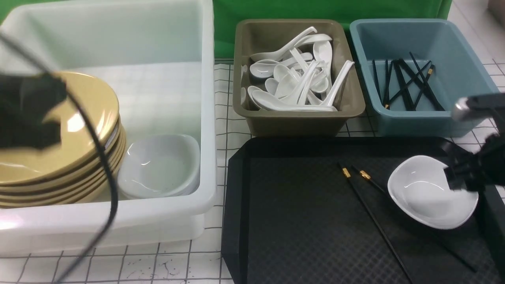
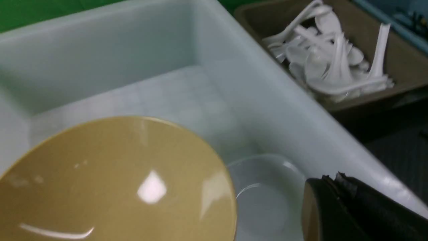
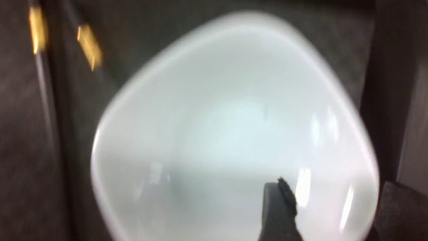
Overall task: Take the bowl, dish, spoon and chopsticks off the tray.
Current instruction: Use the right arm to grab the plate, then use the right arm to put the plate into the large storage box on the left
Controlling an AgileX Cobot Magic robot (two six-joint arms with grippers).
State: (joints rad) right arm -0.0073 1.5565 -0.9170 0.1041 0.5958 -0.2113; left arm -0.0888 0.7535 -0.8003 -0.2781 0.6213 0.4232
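Note:
The black tray [image 1: 300, 221] holds the white dish [image 1: 426, 197] at its right and the black chopsticks [image 1: 367, 205], one running under the dish. My right gripper [image 1: 459, 177] is open astride the dish's right rim. In the right wrist view [image 3: 334, 187] one finger is inside the dish [image 3: 217, 134] and the other outside; the chopsticks' gold bands [image 3: 88, 43] show beside it. No spoon lies on the tray. A yellow bowl [image 1: 79, 130] tops a stack in the white tub. My left gripper [image 1: 27, 110] hovers over it, shut and empty [image 2: 334, 179], beside the bowl [image 2: 117, 180].
The white tub [image 1: 205, 118] also holds stacked white dishes [image 1: 159, 165]. Behind the tray stand an olive bin [image 1: 296, 118] of white spoons [image 1: 296, 79] and a blue bin [image 1: 418, 118] of chopsticks [image 1: 406, 85]. A black cable [image 1: 106, 177] hangs over the tub.

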